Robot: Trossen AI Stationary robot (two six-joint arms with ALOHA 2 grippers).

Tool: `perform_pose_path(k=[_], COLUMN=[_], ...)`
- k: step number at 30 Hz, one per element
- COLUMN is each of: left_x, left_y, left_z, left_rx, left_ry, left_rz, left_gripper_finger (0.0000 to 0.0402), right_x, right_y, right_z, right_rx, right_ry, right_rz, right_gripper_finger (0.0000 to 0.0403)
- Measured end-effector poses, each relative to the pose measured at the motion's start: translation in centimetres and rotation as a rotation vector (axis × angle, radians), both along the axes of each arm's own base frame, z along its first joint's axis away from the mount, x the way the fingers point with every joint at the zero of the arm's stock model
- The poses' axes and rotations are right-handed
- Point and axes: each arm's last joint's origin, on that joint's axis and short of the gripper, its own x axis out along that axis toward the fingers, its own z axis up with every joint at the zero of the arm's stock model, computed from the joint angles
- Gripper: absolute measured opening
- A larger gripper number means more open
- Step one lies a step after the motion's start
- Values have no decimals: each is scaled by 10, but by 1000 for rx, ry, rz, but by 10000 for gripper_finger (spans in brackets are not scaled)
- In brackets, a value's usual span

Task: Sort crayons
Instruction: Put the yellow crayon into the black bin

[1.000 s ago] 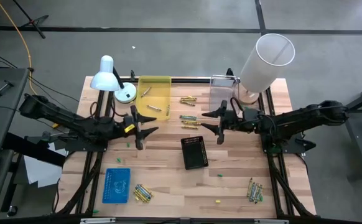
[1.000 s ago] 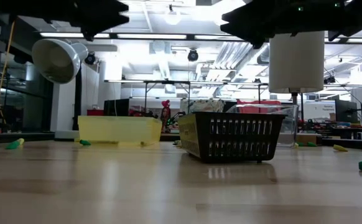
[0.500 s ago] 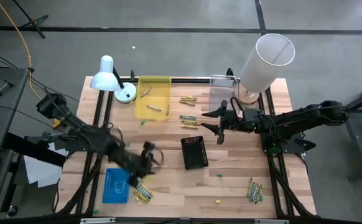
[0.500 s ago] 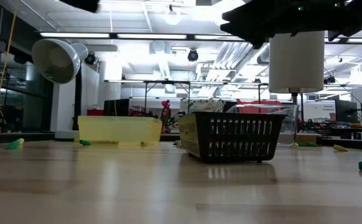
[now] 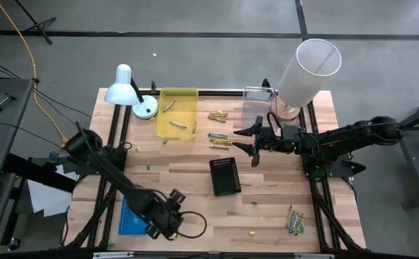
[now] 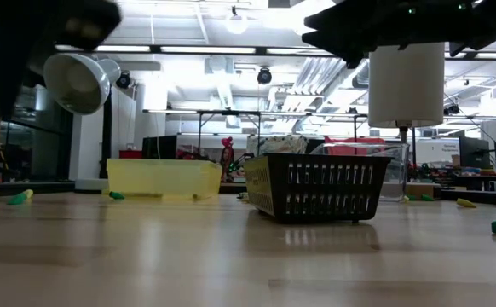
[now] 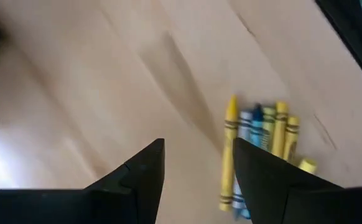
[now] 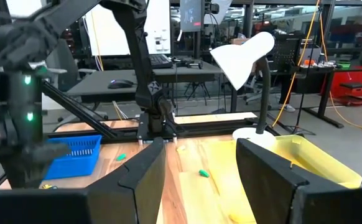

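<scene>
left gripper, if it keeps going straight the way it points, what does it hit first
Most likely the small bunch of crayons on the wooden table. They lie just ahead of the open left gripper, slightly to one side, though depth is hard to judge.

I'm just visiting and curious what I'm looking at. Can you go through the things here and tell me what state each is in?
Left gripper: open, above the crayons beside the blue tray.
Right gripper: open, empty, above mid-table.
Crayons: loose, lying side by side.
Yellow tray: holds three crayons.
Blue tray: flat on the table.
Black basket: upright, empty.
Lamp: standing at the table's back.
</scene>
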Motion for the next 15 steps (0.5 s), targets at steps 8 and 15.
perform_pose_path(k=[8, 15], left_x=[2, 4], left_y=[-4, -1], left_z=[-28, -28], left_rx=[10, 10], left_ry=[113, 120], left_rz=[-5, 29], left_gripper_finger=[174, 174], right_x=[0, 0], right_y=[0, 0], right_z=[0, 0], right_rx=[-7, 0], right_ry=[3, 4], right_rz=[0, 0], right_gripper_finger=[190, 190])
